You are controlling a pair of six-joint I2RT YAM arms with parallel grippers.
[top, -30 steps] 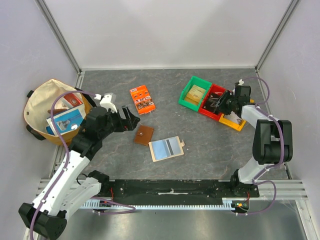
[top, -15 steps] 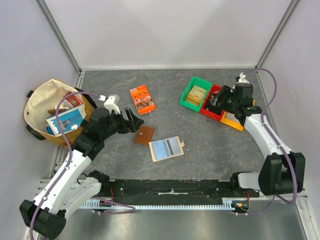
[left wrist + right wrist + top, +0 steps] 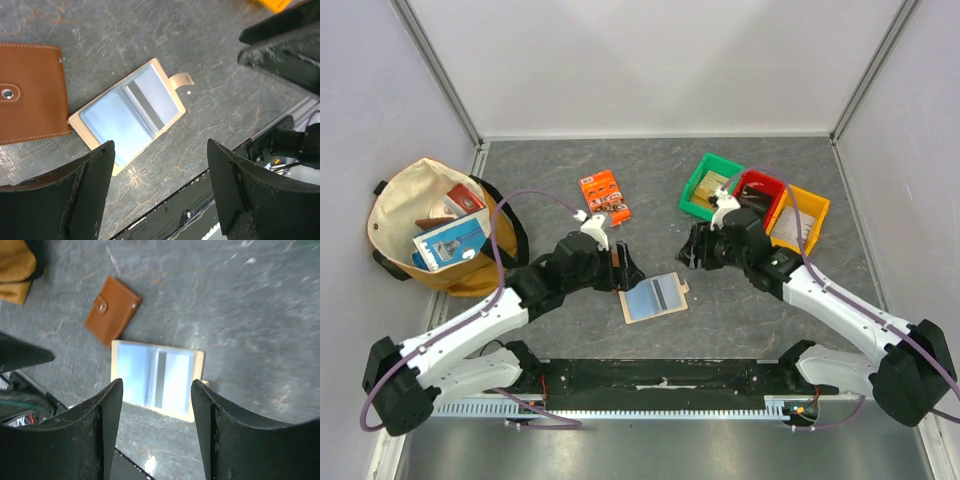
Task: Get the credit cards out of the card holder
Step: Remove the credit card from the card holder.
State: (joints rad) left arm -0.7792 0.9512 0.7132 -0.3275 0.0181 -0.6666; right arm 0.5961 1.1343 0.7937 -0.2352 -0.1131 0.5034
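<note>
Arms both reach toward the middle of the table now. Half a second earlier the right gripper (image 3: 692,250) was over the red bin (image 3: 765,187). It now hangs beside the upper right corner of the card holder (image 3: 653,297), well clear of the bins. The left gripper (image 3: 626,272) was beside the left edge of the brown wallet (image 3: 30,92). It now sits over that wallet, just off the holder's upper left corner, and hides most of the wallet from the top camera.

The card holder lies where it lay before, spread open and flat on the grey table (image 3: 750,300), pale blue lining up and snap tab pointing right. The brown wallet lies shut just beside it, the two touching at a corner.

A dark strip (image 3: 147,105) runs across the lining in both wrist views. Whether it is one of the credit cards cannot be told, and no card lies outside the holder.

Both grippers have their jaws spread wide with nothing between them. Each wrist camera frames the open holder between its fingers (image 3: 107,430), neither touching it.
</note>
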